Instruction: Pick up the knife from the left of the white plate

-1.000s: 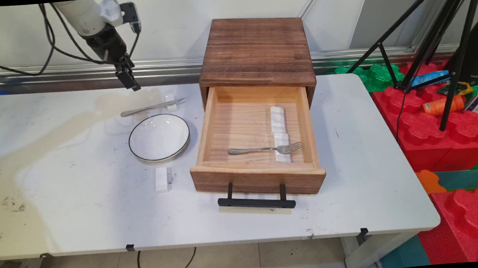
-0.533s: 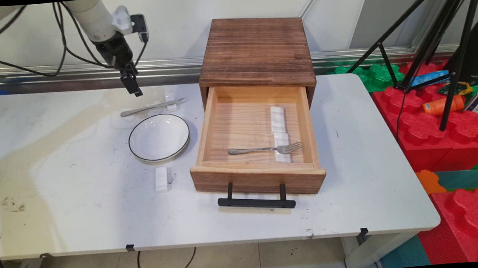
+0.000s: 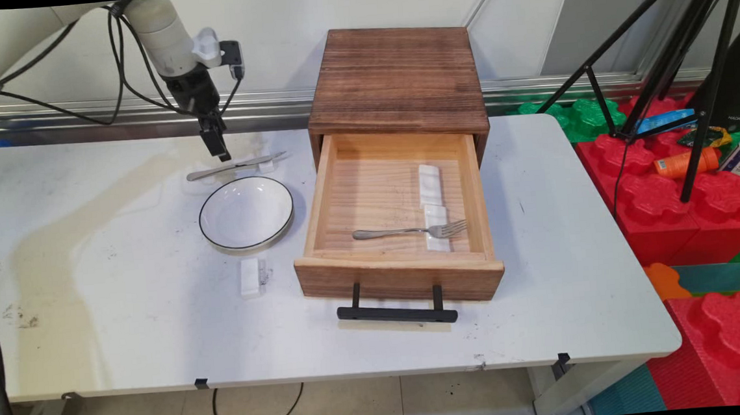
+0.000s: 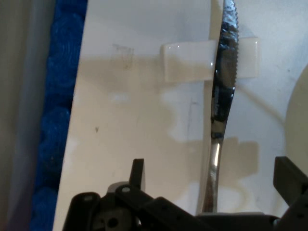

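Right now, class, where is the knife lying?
In the main view the knife lies on the table's far left part, behind the bowl, blade propped on a white rest.

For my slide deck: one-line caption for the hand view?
Open gripper hovering over a serrated table knife propped on a white rest, fingers straddling its handle.

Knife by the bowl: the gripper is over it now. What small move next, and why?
Probably a short, straight descent. In the hand view the open gripper straddles the knife near its handle, one finger on each side, and the blade lies across a white rest. In the main view the gripper hangs just above the knife, not touching. Lower before closing.
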Available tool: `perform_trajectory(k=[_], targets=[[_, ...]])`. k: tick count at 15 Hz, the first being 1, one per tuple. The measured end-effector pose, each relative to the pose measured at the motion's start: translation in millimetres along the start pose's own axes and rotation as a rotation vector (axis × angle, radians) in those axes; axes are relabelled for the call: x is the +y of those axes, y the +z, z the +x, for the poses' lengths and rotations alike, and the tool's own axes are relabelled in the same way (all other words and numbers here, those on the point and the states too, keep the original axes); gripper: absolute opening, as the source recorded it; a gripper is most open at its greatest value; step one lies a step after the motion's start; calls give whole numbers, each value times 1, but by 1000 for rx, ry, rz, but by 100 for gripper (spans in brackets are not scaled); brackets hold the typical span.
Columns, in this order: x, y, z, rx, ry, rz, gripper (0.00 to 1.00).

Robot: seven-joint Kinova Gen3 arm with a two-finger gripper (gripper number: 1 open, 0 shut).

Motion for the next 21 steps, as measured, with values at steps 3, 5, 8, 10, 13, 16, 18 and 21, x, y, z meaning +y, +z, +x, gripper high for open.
perform_trajectory(k=[3,5,8,10,13,16,18,21], targets=[[-8,14,3,-1,12,-23,100],[-10,19,4,0,16,-32,100],[-15,29,7,2,19,-51,100],[-17,32,8,3,18,-58,100],[-20,37,8,4,16,-68,100],[-21,41,9,4,17,-78,100],[-21,44,9,2,15,-87,100],[-21,46,9,-2,14,-98,0]])
